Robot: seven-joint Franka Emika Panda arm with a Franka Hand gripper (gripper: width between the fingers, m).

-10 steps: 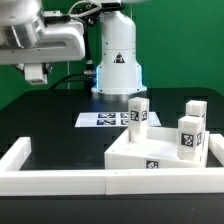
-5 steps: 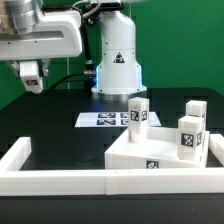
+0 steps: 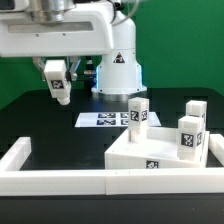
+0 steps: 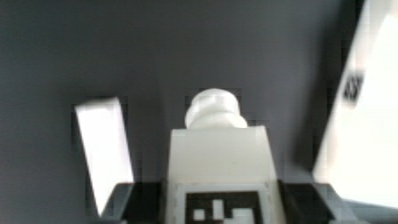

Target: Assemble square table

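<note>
three legs (image 3: 190, 137) standing on the slab (image 3: 130, 158), marker board (image 3: 104, 119) behind

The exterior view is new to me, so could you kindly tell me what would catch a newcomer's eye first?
The big white arm fills the top of the exterior view, its end effector hanging above the black table. At the exterior view's lower right, the white square slab carries upright tagged legs. The marker board lies flat behind it.

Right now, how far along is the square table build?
Done: three legs stand upright on the tabletop slab; the frames do not show whether they are fastened. In hand: the end effector hangs over the table at the exterior view's left; it holds the fourth leg. Left: the fourth leg is not yet on the slab in the exterior view.
</note>
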